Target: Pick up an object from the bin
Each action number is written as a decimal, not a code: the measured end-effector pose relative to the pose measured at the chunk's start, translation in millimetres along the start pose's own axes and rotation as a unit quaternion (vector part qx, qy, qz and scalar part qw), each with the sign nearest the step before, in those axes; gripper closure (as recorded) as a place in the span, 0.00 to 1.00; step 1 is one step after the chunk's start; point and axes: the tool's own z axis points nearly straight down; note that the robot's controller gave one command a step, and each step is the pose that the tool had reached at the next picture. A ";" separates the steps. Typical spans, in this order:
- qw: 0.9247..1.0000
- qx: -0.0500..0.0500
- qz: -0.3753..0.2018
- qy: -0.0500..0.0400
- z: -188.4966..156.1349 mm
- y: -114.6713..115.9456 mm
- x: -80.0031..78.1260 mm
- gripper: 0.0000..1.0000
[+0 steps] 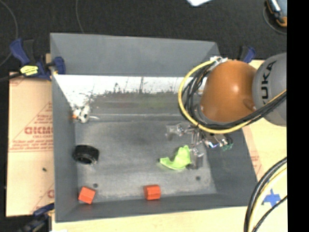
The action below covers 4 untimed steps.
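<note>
a: which step of the pick is this?

b: the approach and grasp, as i read it. the gripper (194, 159) stands low in the bin (145, 57), right of centre in the frame. its tip is touching or just beside the right edge of a crumpled bright-green piece (175, 160). the piece lies on the bin's floor, not lifted.

a: is the tool spread or pressed together?

b: i cannot tell from where i stand, because the tool's metal runs together with the green edge. i would not say it holds anything.

a: and the arm's pose?

b: it enters from the right of the frame. the orange cover (227, 93) sits at the upper right, over the bin's right wall, looped with yellow and black cables (182, 100). the tool hangs below it, pointing nearly straight down at the floor.

a: what does the next move call for?

b: as a judgement only, a firm close on the green piece. it looks thin and soft, so it may fold or slip out. after that, a straight lift clear of the walls.

a: is anything in the way?

b: no, the rest lies well apart. there is a black ring (86, 154) at the left and an orange cube (86, 195) at the lower left. a second orange cube (152, 192) sits at lower centre, and a small white-and-orange bit (81, 114) lies at the upper left of the floor.
</note>
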 end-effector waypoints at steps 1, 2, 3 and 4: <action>0.998 0.000 0.065 0.000 30.9 -36.0 -2.1 0.00; 0.997 -0.001 -0.078 0.000 93.2 -27.8 -3.5 0.00; 1.000 0.000 0.031 0.000 91.1 -35.7 1.8 1.00; 1.000 0.000 0.031 0.000 91.1 -35.7 1.8 1.00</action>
